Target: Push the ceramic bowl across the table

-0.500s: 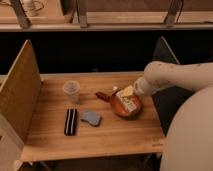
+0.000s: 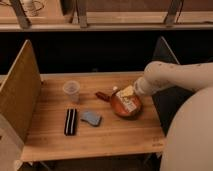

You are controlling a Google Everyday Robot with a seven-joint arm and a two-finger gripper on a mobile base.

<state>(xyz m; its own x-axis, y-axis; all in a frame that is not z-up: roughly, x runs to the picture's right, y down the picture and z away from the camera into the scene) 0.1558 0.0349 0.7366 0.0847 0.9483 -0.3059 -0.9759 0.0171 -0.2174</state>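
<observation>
Ceramic bowl (image 2: 119,108) sits right of centre on table (image 2: 115,136), handle stub pointing left toward plastic cup (image 2: 71,91). Bowl's far-right rim is hidden by gripper (image 2: 128,100), which is over the bowl with jaws spread wide, clasping nothing. Contact unclear. Blue-grey pad (image 2: 91,118) lies to the front-left.

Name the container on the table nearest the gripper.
The reddish-brown ceramic bowl: the gripper sits right over it, while the translucent plastic cup stands well apart from it.
</observation>
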